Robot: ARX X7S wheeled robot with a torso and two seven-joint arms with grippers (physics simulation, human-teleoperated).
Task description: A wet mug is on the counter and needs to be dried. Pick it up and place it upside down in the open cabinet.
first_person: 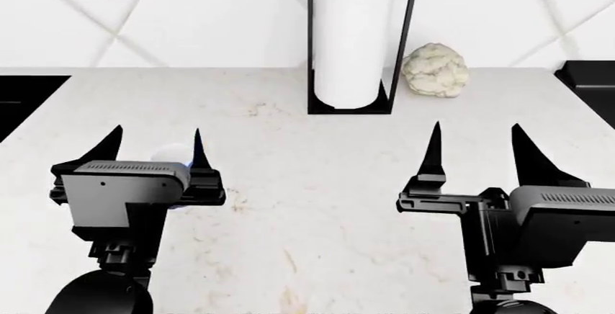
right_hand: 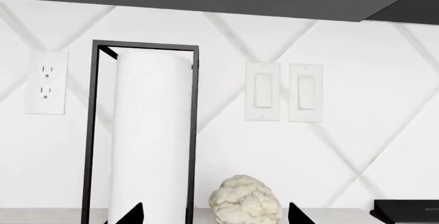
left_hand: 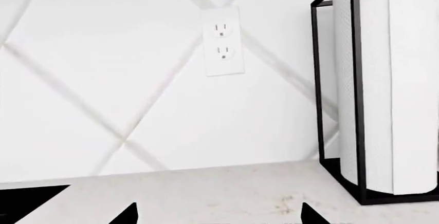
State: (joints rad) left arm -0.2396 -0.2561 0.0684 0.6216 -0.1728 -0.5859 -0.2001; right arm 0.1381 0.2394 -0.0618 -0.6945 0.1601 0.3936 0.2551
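Two grippers: both hang over the broad white stone-look counter (first_person: 317, 206) with faint beige veins, in the lower half of the head view.
Left gripper (first_person: 155, 143): lower left of the head view, black pointed fingers spread wide apart, holding nothing.
Right gripper (first_person: 476, 145): lower right of the head view, fingers equally far apart, holding nothing.
Mug: the small glossy periwinkle-blue mug (first_person: 173, 154) shows only as a pale bluish patch between the left gripper's fingers, mostly hidden behind the grey gripper body (whether it stands or lies cannot be told); it sits on the counter at left centre of the head view.
Paper towels: a tall white paper-towel roll in a thin black wire frame (first_person: 358, 40) stands upright at top centre of the head view, against the wall.
Cauliflower: a lumpy cream-white cauliflower head (first_person: 436, 70) rests just right of the frame's base.
Wall: white diamond-pattern tiles (left_hand: 103, 80); a white double socket (left_hand: 223, 41) at upper centre of the left wrist view, two white rocker switches (right_hand: 283, 92) at centre right of the right wrist view.
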